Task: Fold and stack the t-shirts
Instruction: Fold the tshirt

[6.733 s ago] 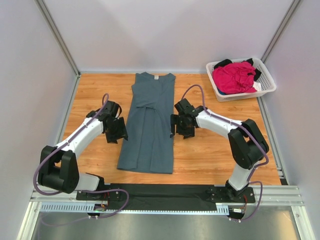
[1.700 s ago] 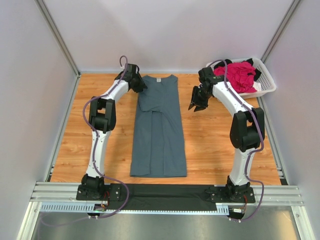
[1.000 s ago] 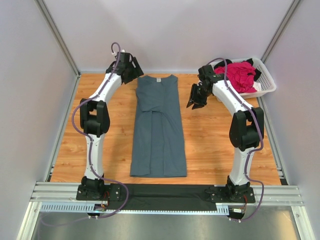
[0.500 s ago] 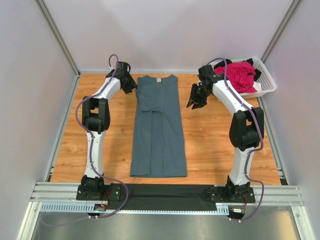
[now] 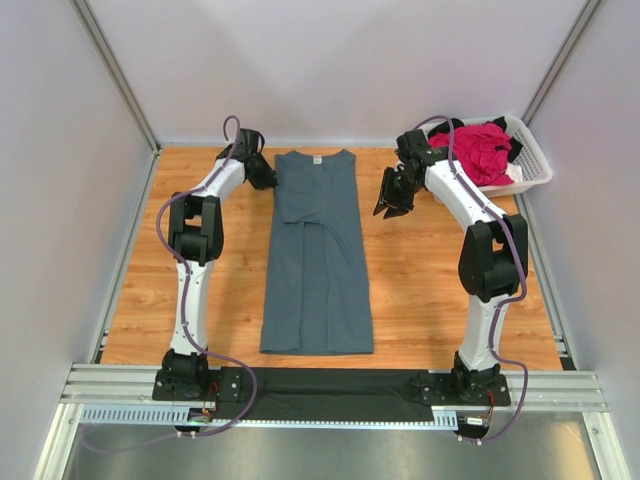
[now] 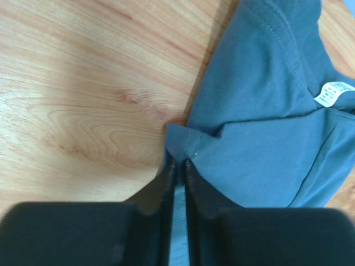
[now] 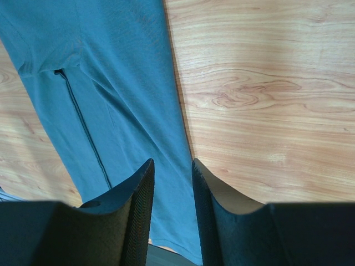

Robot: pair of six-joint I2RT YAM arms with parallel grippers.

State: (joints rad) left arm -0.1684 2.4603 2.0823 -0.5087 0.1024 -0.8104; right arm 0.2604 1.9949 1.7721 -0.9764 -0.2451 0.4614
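**First shirt half folded, basket not yet touched**

On your left, the left gripper [image 6: 177, 162] sits at the far-left shoulder corner of the blue-grey t-shirt [image 5: 318, 270]. Its jaws are nearly together and pinch a bit of the cloth edge there.

The shirt lies flat in the middle of the tabletop [image 5: 440, 290]. Its neck label [image 6: 331, 93] is at the far end and its hem at the near end. Both sides are already turned in, so it reads as one long narrow strip. I judge the lengthwise folds done and the crosswise folds still to do.

To the right of the shirt, level with its chest, the right gripper [image 7: 173, 165] hangs above the wood by the shirt's right edge. Its jaws are partly apart and have nothing between them.

At the far right corner stands the white basket [image 5: 537, 178]. It holds a bunched magenta t-shirt [image 5: 470, 150] with black cloth [image 5: 445, 127] showing around it.

Your count:
- One shirt is on the tabletop.
- One magenta garment is in the basket.
- I cannot tell how many pieces the black cloth makes up.
- There is one basket and there are two grippers.

No stack exists yet, so most of the job remains.
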